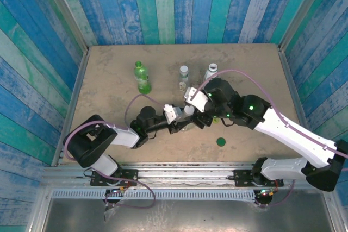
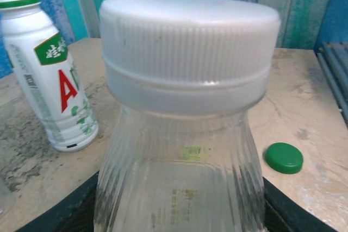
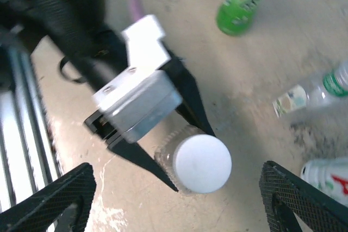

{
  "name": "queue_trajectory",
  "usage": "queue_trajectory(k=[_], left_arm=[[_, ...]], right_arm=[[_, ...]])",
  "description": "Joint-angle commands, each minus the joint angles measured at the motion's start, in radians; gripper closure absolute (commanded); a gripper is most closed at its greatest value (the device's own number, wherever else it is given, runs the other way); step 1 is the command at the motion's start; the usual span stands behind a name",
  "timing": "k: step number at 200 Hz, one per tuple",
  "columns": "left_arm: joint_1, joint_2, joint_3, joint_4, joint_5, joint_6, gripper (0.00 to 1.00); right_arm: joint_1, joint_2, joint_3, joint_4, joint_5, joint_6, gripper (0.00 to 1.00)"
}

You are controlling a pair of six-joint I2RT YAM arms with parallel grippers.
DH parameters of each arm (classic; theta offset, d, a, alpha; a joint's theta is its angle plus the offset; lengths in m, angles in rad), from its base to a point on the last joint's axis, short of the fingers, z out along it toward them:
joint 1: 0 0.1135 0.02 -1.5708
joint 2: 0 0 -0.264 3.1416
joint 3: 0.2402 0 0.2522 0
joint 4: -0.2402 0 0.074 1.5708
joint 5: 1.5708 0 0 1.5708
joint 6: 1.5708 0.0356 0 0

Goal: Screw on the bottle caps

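Cap (image 3: 200,163) seated on clear bottle (image 2: 179,188); left gripper (image 3: 190,158) clamps bottle; right gripper (image 3: 179,199) wide open, empty. We judge next: keep screwing on white cap.

Beneath the left gripper (image 1: 186,119) and the right gripper (image 1: 204,117) lay a tan, scuffed tabletop (image 1: 109,80) with dark mottled stains, spreading away from them on every side. Plank walls (image 1: 179,4) painted in weathered stripes of blue, teal and green stood beyond the two grippers and out to the far side of each, with grey metal posts (image 1: 62,6) slanting at the far corners. Behind the grippers, a ribbed metal rail (image 1: 179,175) ran along the table's near edge, and the light was soft and even.
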Motion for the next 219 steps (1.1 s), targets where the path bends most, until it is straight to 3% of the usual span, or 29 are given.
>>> queue_trajectory(k=[1,41,91,119,192,219], left_arm=[[0.0,-0.047,-0.01,0.013,0.075,0.034,0.44],[0.0,-0.038,-0.007,0.009,0.085,0.044,0.44],[0.0,-0.027,-0.004,0.003,0.087,0.045,0.44],[0.0,-0.026,-0.003,0.004,0.092,0.045,0.44],[0.0,-0.023,-0.002,0.004,0.096,0.046,0.44],[0.0,-0.021,-0.001,0.004,0.095,0.046,0.44]], right_arm=[[-0.044,-0.006,-0.006,-0.018,-0.159,-0.298,0.18],[-0.127,0.091,0.064,-0.125,-0.263,-0.42,0.29],[-0.141,0.195,0.103,-0.169,-0.26,-0.444,0.42],[-0.144,0.209,0.093,-0.173,-0.249,-0.438,0.55],[-0.152,0.229,0.095,-0.18,-0.237,-0.439,0.5],[-0.154,0.234,0.102,-0.191,-0.246,-0.435,0.57]])
